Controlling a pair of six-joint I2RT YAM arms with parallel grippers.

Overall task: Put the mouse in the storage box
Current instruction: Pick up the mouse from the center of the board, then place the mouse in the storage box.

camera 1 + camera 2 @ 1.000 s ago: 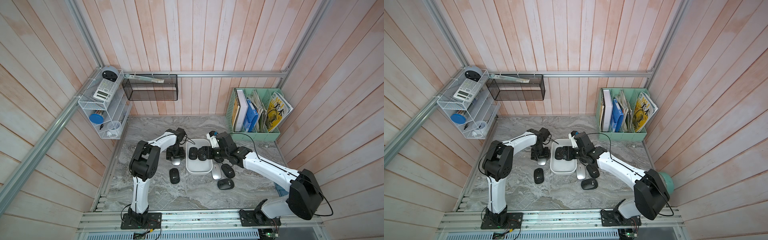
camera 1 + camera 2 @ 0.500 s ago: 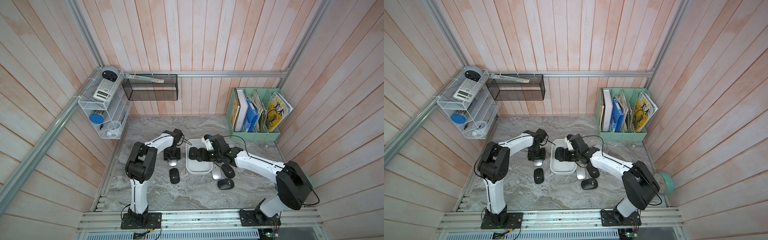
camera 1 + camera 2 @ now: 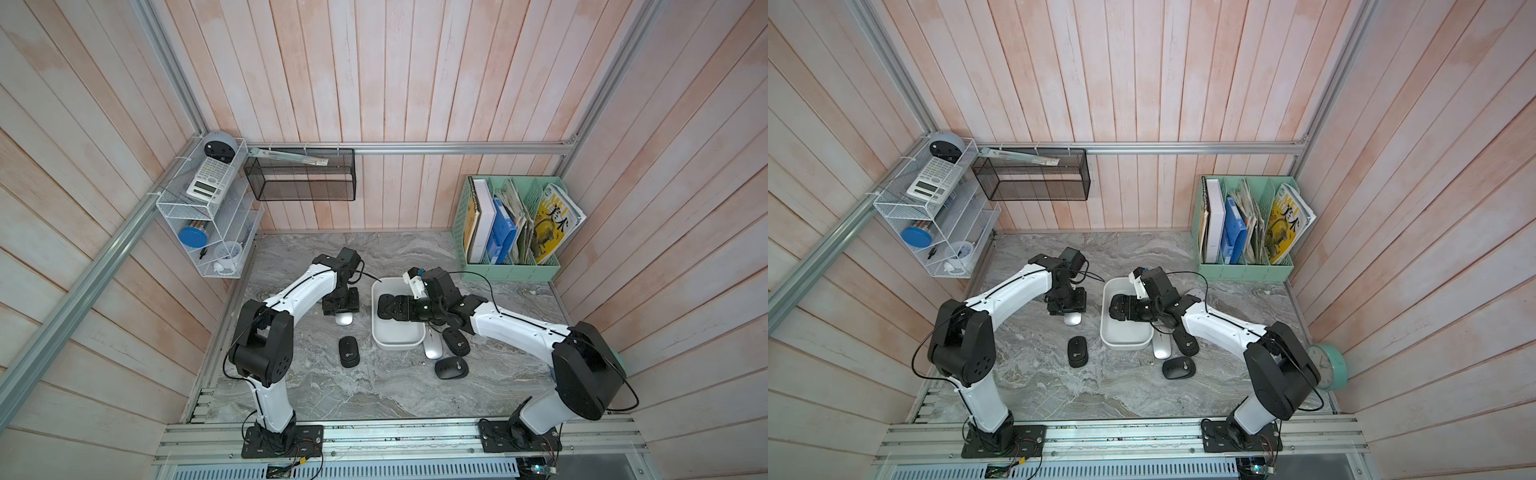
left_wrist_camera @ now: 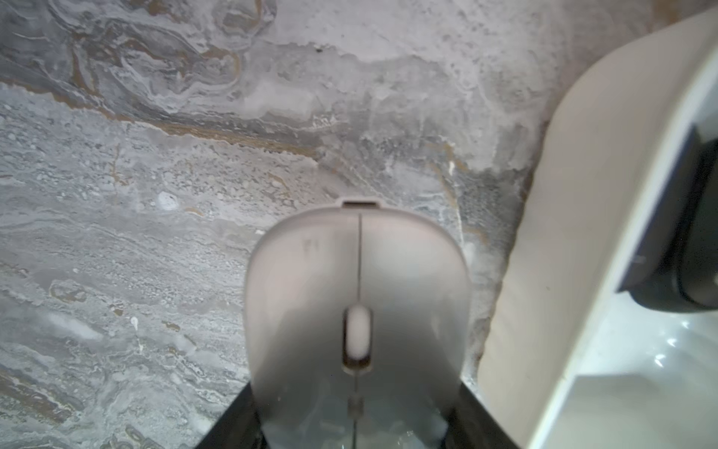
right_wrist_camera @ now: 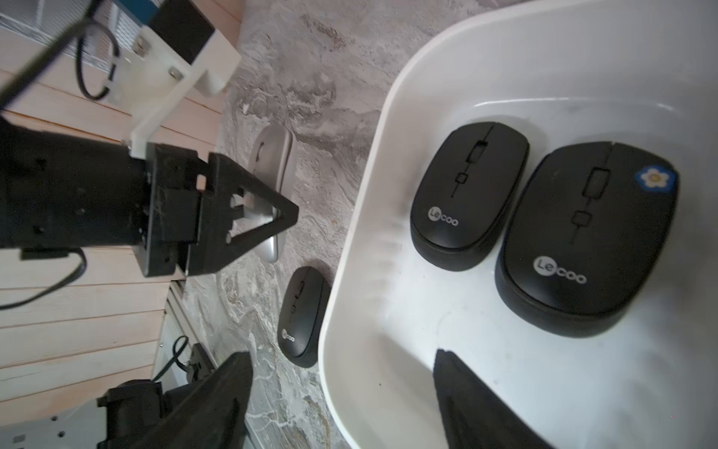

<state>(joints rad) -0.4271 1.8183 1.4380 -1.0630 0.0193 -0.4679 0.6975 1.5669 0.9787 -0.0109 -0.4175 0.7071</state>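
Left wrist view: the pale grey plastic mouse (image 4: 357, 311) hangs above the marbled grey desk (image 4: 136, 252), clenched between the left jaws, just beside the white plastic storage box (image 4: 544, 280). The right jaws hang released over that box, so carrying the mouse across could strike them or catch the rim.

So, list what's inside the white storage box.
A plain black mouse and a flower-stickered black mouse lie side by side in the storage box. The right end effector hides part of the floor.

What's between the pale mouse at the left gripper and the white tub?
Just bare tabletop between mouse and storage box, per the left wrist view.
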